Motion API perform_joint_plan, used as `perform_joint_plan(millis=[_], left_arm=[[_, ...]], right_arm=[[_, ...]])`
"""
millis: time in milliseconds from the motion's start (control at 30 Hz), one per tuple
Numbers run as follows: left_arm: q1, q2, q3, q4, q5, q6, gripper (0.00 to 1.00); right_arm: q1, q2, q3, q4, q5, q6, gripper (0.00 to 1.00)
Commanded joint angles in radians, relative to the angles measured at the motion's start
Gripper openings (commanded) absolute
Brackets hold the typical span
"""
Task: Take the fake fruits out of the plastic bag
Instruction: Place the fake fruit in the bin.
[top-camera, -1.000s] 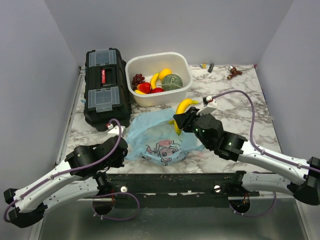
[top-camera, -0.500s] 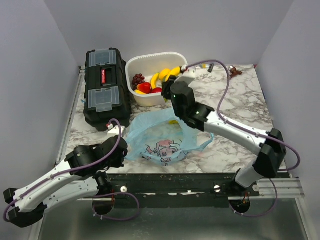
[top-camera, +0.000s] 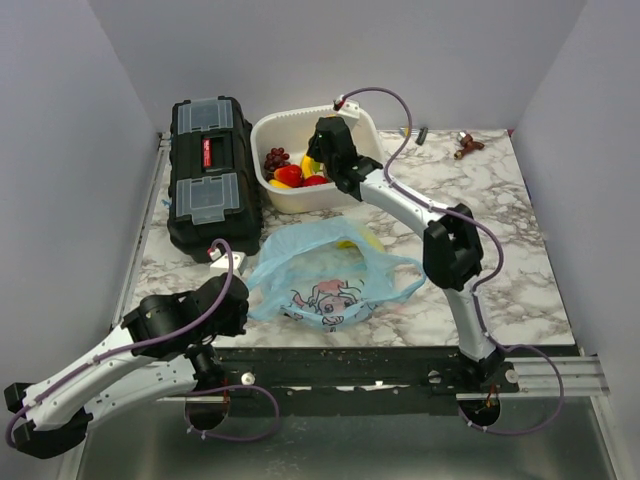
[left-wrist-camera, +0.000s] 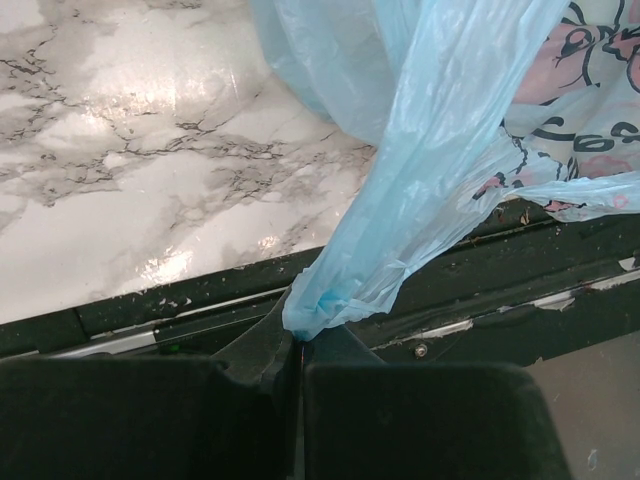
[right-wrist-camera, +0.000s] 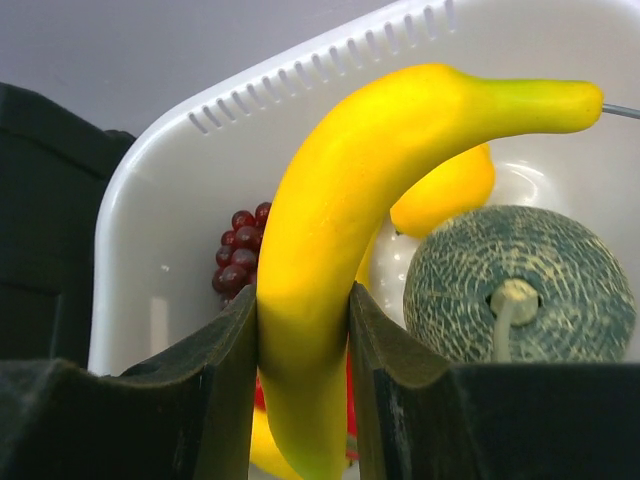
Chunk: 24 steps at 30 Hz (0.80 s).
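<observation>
Right wrist view, right claw (right-wrist-camera: 302, 305) clamped on yellow banana (right-wrist-camera: 385, 140) over white tub (right-wrist-camera: 150, 235), left claw (left-wrist-camera: 298, 350) pinching plastic bag (left-wrist-camera: 440, 130)

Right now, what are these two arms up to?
The right gripper holds a yellow banana above the white tub, where grapes, a red piece, another banana and a melon lie. The left gripper is shut on a bunched edge of the light-blue plastic bag at the table's near edge. Inside the bag something yellow shows.
</observation>
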<state>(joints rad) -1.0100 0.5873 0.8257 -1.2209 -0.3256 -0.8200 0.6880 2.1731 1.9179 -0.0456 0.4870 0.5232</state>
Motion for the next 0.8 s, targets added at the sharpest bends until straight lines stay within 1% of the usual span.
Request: perform_joint_plan(millis=[0,67,167,367,500,567,633,700,767], left_arm=[[-0.001,0.009,0.000,-0.007,-0.015,0.002,0.00],[-0.001,0.013,0.000,-0.006,-0.015,0.002,0.00],[-0.001,0.013,0.000,-0.005,-0.014,0.002,0.00],[-0.001,-0.002,0.000,-0.008,-0.020,-0.001,0.00],[-0.001,-0.008,0.000,-0.008,-0.023,-0.003,0.00],[-0.001,-0.009,0.000,-0.008,-0.024,-0.004,0.00],[-0.001,-0.011,0.000,-0.008,-0.026,-0.005,0.00],[-0.001,-0.014,0.000,-0.008,-0.025,-0.005,0.00],[-0.001,-0.015,0.000,-0.008,-0.026,-0.004,0.00]], right_arm=[[-0.023,0.117,0.157,-0.085,-0.095,0.024,0.09],[-0.031,0.171,0.209,-0.105,-0.112,0.023,0.16],[-0.042,0.239,0.271,-0.134,-0.138,0.036,0.22],[-0.058,0.298,0.298,-0.137,-0.172,0.050,0.35],[-0.061,0.309,0.302,-0.145,-0.197,0.045,0.43],[-0.062,0.311,0.318,-0.165,-0.206,0.039,0.50],[-0.063,0.304,0.341,-0.198,-0.219,0.035,0.54],[-0.062,0.280,0.348,-0.212,-0.238,0.028,0.61],[-0.062,0.243,0.348,-0.224,-0.252,0.025,0.63]])
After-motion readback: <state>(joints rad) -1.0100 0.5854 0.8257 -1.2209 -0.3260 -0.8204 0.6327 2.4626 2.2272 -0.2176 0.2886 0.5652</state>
